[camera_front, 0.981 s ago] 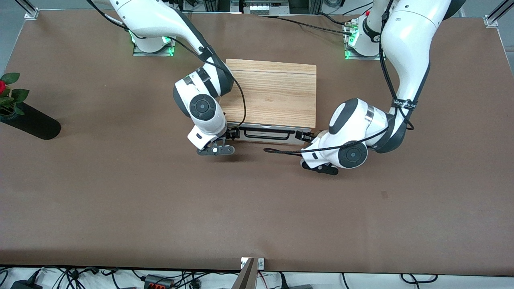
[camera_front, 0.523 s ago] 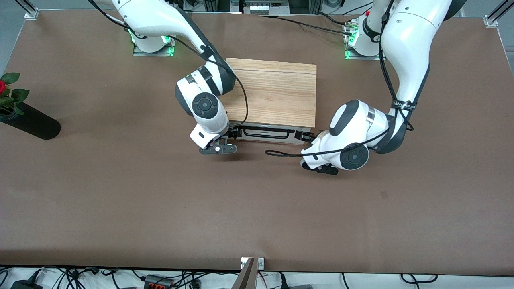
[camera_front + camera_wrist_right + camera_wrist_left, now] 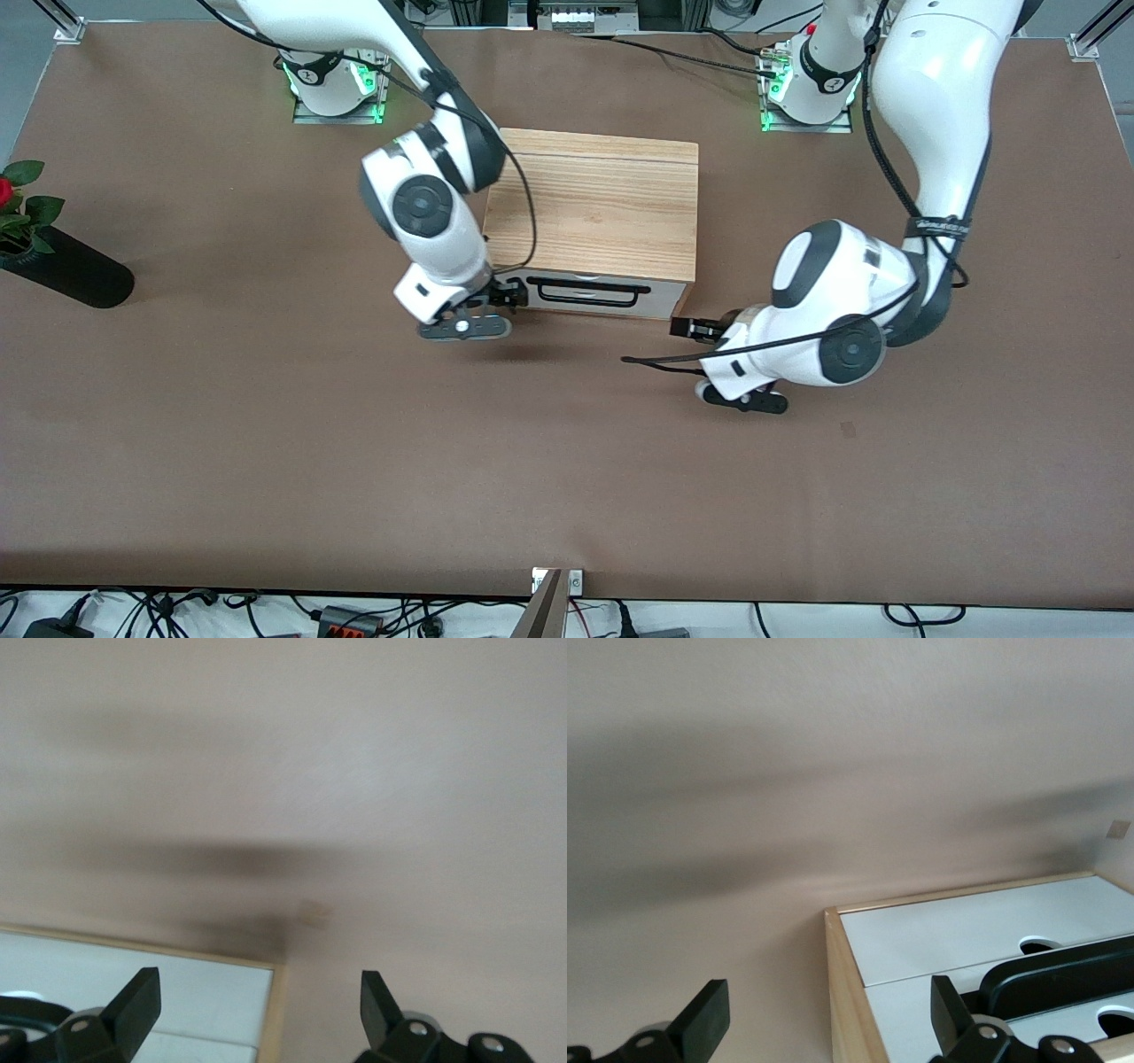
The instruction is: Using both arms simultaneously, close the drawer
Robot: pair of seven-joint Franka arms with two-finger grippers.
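Rose in black vase

Left arm: I see it reaching in from its base, elbow bent, wrist low.
Left gripper: fingers spread apart, holding nothing.
Right arm: bent down steeply, wrist turned sideways.
Right gripper: fingers parted, holding nothing.

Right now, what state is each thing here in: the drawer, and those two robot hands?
drawer: pushed in, front flush with the cabinet.
left gripper: fingers open, holding nothing, off the drawer's corner.
right gripper: fingers open, holding nothing, at the drawer front's end.
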